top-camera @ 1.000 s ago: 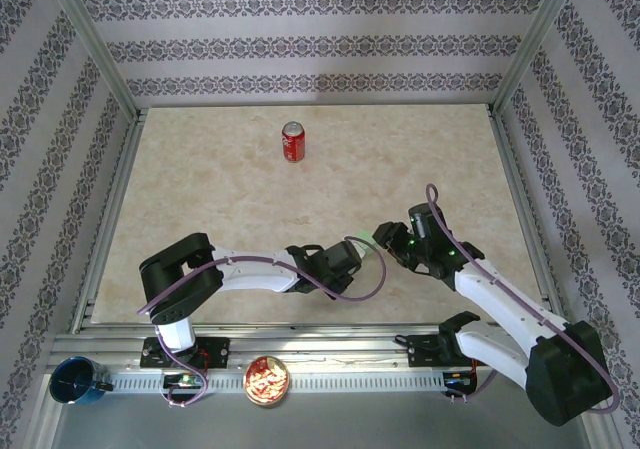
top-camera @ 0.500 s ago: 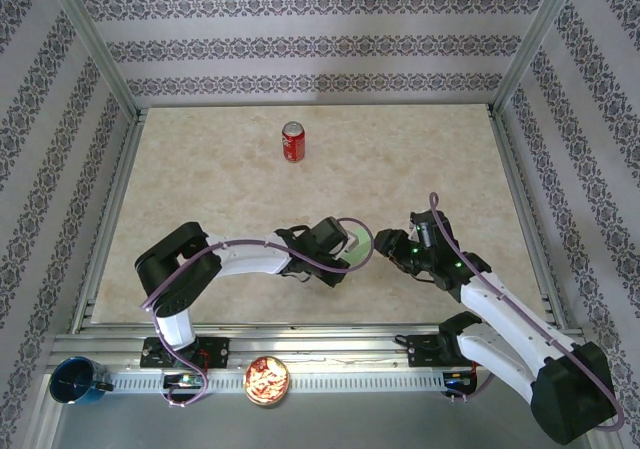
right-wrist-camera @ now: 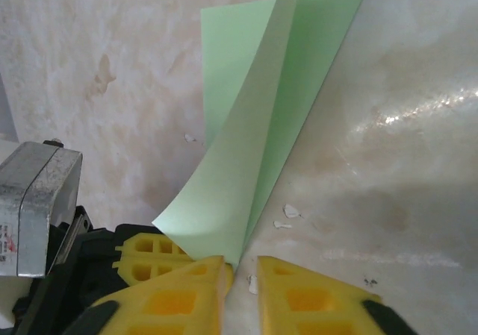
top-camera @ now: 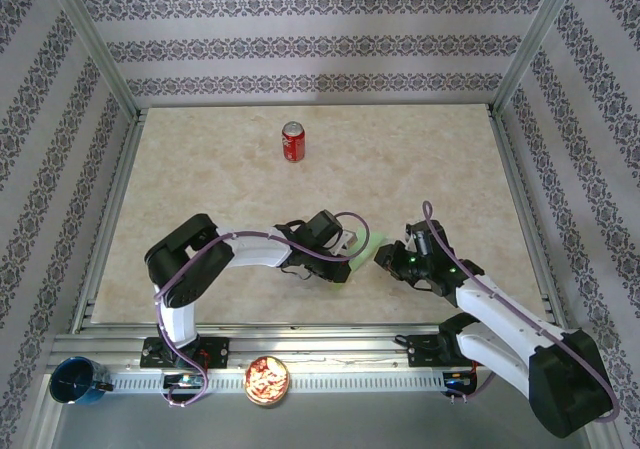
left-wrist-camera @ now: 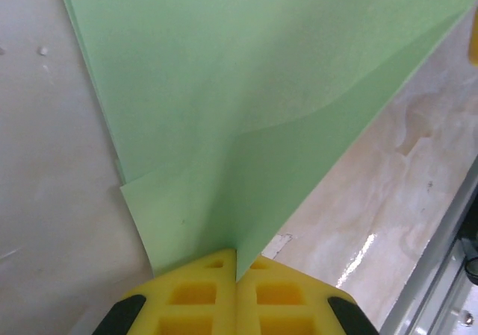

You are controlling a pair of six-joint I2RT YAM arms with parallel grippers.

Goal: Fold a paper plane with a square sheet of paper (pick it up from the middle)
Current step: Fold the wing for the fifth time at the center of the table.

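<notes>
- Square sheet of paper (top-camera: 362, 246), thin, light green and smooth with a matt face, sits near the middle of the beige marbled surface (top-camera: 220, 179), between the two pincers, folded over into layers.
- Compared with a second ago, the left arm has swung its wrist toward 12 o'clock and the right arm has shifted slightly toward 6 o'clock, so the two pincers now meet at the sheet; the paper shows more than before.
- Left pincer (left-wrist-camera: 236, 264) is fully closed, its yellow ribbed pads (left-wrist-camera: 196, 294) pressed together on an edge of the sheet, where a soft crease runs up from the pads.
- Right pincer (right-wrist-camera: 239, 268) is nearly closed, only a thin gap left between its yellow pads (right-wrist-camera: 317, 298); a lifted, curling flap of the sheet comes down to that gap, and whether the pads actually clamp it cannot be told.
- Red cylindrical drink can (top-camera: 293, 141) stands upright well apart at 12 o'clock.
- Small white flecks (right-wrist-camera: 290, 211) lie on the glossy surface just beside the right pincer.
</notes>
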